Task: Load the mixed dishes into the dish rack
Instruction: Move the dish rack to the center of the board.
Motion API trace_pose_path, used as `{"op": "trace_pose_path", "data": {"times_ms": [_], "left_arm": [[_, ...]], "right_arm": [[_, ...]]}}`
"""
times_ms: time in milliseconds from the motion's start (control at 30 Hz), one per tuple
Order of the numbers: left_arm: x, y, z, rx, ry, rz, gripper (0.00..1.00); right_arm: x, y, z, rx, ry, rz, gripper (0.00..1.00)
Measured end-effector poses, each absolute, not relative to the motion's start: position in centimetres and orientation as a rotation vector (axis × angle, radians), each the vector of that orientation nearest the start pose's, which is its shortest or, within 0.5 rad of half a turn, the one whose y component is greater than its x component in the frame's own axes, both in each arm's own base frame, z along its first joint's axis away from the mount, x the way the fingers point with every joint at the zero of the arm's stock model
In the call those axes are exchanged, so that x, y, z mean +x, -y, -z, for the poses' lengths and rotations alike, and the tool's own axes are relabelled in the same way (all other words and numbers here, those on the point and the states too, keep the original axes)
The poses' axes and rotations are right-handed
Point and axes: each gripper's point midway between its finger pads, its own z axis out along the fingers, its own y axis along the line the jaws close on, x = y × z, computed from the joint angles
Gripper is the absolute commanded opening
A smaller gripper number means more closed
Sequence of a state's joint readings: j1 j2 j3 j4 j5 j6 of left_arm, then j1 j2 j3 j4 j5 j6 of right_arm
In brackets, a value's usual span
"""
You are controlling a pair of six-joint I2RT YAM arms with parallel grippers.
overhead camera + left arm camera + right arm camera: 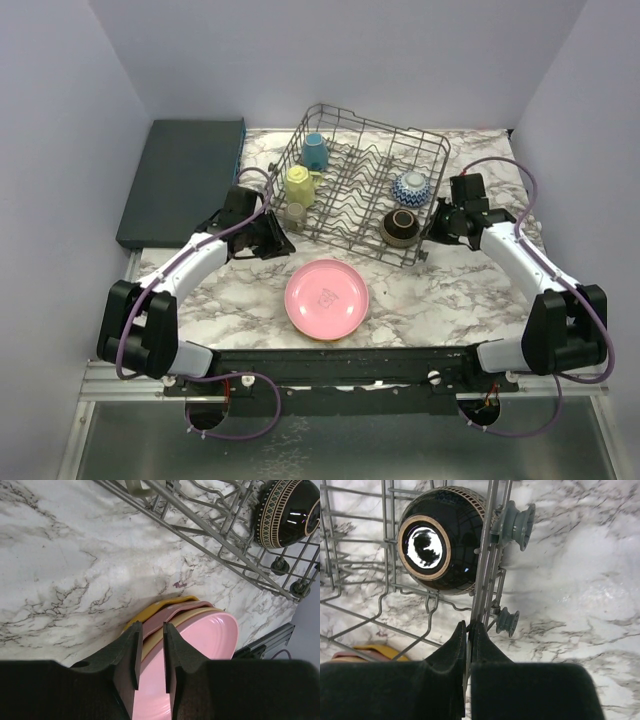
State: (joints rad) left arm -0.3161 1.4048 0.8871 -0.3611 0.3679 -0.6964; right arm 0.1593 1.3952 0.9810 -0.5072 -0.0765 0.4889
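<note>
Jaws of the right gripper (469,626) are clamping shut on an edge wire of the rack (345,243) at its near-right corner, just beside a dark bowl (445,540) lying upside down inside. The left gripper (151,630) is hovering off the rack's near-left corner, fingers slightly parted and holding nothing. A pink plate (327,298) is topping a stack (170,611) on the table (460,290), outside the rack. A blue mug (315,150), yellow mug (299,183) and blue-white bowl (411,186) are sitting in the rack.
</note>
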Motion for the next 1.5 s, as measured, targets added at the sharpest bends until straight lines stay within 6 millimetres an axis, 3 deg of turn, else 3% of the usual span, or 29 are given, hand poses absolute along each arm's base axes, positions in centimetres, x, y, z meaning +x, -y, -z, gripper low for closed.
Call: {"op": "trace_pose_path", "data": {"times_ms": [600,800,1167,1300,1500], "left_arm": [[26.3,18.3,-10.9,-0.445,-2.55,0.925,0.44],[25.9,18.3,-11.4,-0.469,-2.531,0.942,0.45],[24.5,17.9,-10.7,-0.547,-2.552,0.948,0.49],[24.2,17.9,-10.8,-0.566,-2.556,0.95,0.51],[23.8,17.7,-10.7,-0.6,-2.572,0.938,0.52]], "right_arm": [[28.4,-16.8,-10.7,0.279,-2.569,-0.546,0.0],[27.7,-18.4,-10.5,0.249,-2.584,-0.576,0.0],[27.2,-19.6,-10.7,0.212,-2.586,-0.587,0.04],[27.1,-19.8,-10.8,0.194,-2.588,-0.576,0.15],[27.3,-20.3,-11.9,0.141,-2.572,-0.574,0.39]]}}
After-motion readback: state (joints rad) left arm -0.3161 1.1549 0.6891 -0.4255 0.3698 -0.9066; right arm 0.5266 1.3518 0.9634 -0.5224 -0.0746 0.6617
